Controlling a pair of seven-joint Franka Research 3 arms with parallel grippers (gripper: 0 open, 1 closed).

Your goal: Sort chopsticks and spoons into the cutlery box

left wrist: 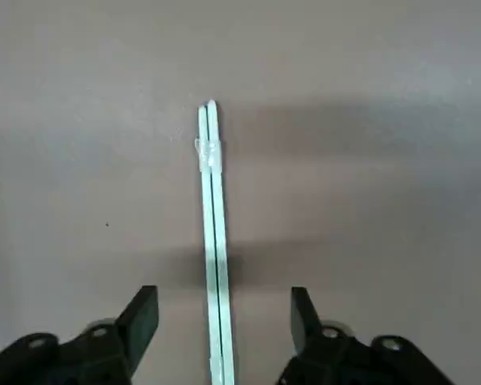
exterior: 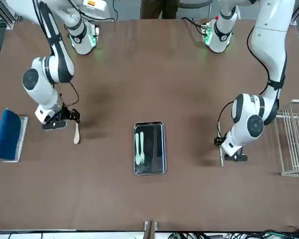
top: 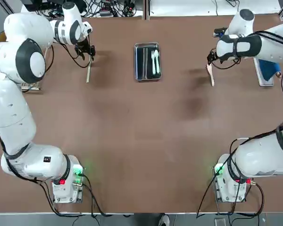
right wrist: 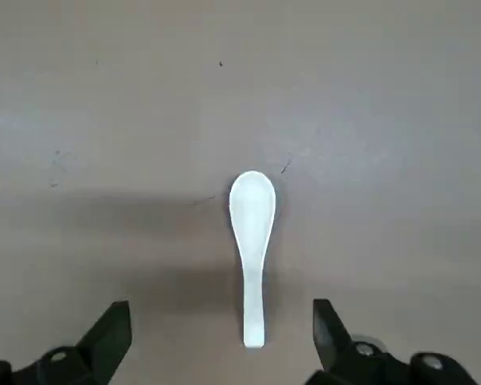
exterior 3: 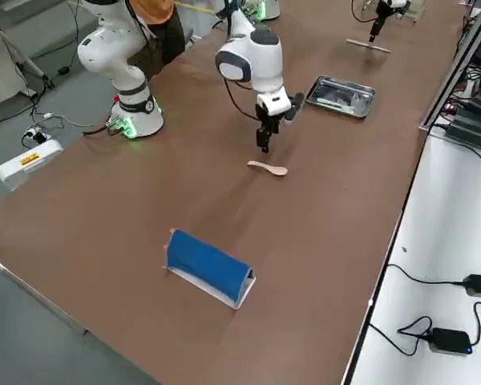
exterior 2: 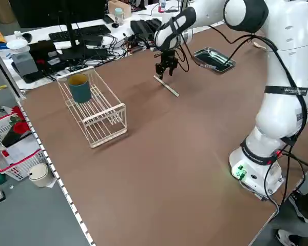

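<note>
Brown tabletop bears the metal cutlery tray; left gripper, parted, straddles the chopsticks (bound together, apparently), and right gripper, wide open, faces the spoon. Off-centre closing could skew either.
</note>
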